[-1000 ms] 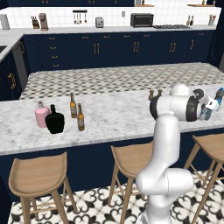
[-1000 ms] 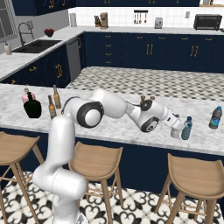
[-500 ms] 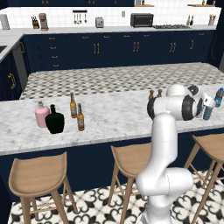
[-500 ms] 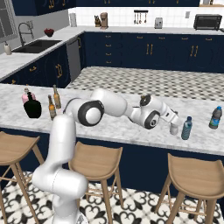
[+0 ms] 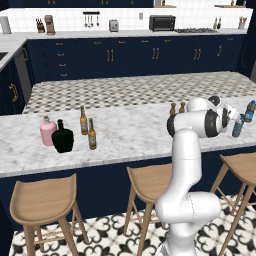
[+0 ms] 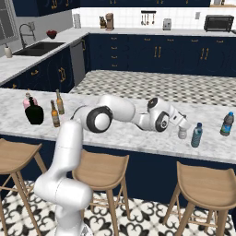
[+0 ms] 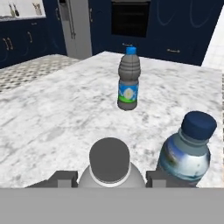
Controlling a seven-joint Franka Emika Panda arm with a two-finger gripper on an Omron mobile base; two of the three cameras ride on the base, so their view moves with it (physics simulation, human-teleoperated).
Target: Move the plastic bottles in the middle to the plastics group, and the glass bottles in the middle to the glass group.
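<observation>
Stretching across the room, the marble counter [image 6: 138, 133] is white with grey swirls. On its far left stand the round black bottle [image 5: 62, 137], the squat pink bottle [image 5: 48, 131] and two thin brown beer bottles [image 5: 92, 134]. At the right end, the gripper [image 6: 183, 130] has its jaws spread around the small grey see-through bottle [image 7: 109, 164], perhaps touching it. Two blue-capped bottles [image 6: 197, 135] stand just beside it.
</observation>
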